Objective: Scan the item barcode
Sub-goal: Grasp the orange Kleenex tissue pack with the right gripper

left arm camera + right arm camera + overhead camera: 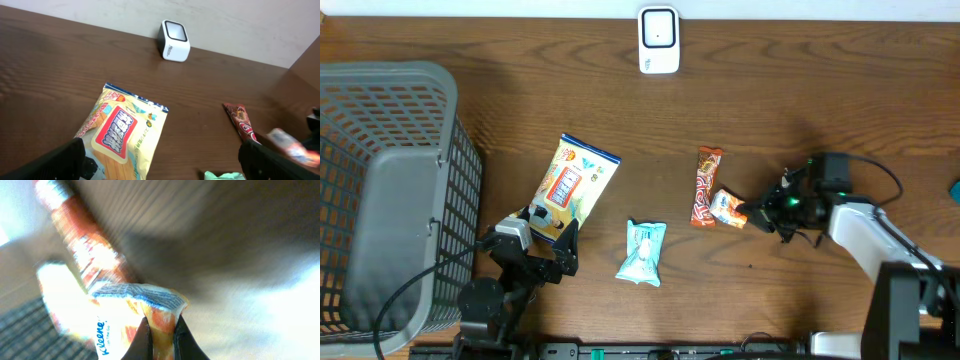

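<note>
A small white and orange tissue pack (pixel 727 209) lies right of centre, and my right gripper (pixel 752 212) is shut on its right end. In the right wrist view the two dark fingers pinch the crimped edge of the tissue pack (pixel 131 311), my right gripper (pixel 161 332) closed tight on it. The white barcode scanner (pixel 659 40) stands at the table's far edge; the scanner (pixel 173 41) also shows from the left wrist. My left gripper (pixel 552 243) hovers open over the near end of a yellow snack bag (pixel 572 187), with nothing between its fingers.
A red-brown candy bar (pixel 705 186) lies just left of the tissue pack. A mint-green packet (pixel 643 252) sits near the front centre. A grey mesh basket (pixel 395 190) fills the left side. A teal object (pixel 955 188) peeks in at the right edge.
</note>
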`<state>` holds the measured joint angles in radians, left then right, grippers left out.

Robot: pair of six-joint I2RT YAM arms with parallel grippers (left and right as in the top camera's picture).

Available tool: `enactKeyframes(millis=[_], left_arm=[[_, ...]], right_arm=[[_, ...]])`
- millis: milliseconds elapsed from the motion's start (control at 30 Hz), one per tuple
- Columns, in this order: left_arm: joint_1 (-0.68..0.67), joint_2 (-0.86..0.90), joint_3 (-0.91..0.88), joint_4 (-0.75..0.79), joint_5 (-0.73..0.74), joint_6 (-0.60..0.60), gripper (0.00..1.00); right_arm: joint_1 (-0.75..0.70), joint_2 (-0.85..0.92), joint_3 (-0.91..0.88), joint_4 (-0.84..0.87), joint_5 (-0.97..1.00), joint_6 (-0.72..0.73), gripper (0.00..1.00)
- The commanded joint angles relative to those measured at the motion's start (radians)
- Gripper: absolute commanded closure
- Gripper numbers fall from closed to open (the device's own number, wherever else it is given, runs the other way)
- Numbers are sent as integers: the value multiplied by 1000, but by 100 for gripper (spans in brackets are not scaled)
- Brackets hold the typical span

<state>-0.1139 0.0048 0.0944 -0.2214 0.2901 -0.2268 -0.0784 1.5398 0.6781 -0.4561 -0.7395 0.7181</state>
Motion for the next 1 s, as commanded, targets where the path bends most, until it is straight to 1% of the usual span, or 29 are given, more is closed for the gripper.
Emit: enactKeyframes(millis=[0, 100, 233, 367, 467, 700, 733, 800, 967], left_arm=[[3, -1, -15, -25, 16, 20, 2], [3, -1, -15, -25, 16, 20, 2], [3, -1, -15, -25, 16, 20, 2], [3, -1, -15, -25, 16, 20, 2], [3, -1, -15, -25, 16, 20, 2], [3, -1, -15, -25, 16, 20, 2], [3, -1, -15, -25, 16, 20, 2], [3, -1, -15, -25, 16, 20, 2], [3, -1, -15, -25, 16, 20, 2]], right_arm=[[-27, -77, 12, -121, -304, -150, 99], [-24, -117, 12, -255, -310, -193, 99], [-18, -187, 12, -430, -305, -204, 99], [6, -264, 12, -529, -306, -203, 98], [29, -317, 12, -539, -303, -188, 98], [91, -387, 12, -525, -160, 33, 98], [106, -390, 12, -516, -138, 72, 98], [136, -391, 12, -488, -127, 103, 99], [226, -391, 12, -365, -131, 202, 99]])
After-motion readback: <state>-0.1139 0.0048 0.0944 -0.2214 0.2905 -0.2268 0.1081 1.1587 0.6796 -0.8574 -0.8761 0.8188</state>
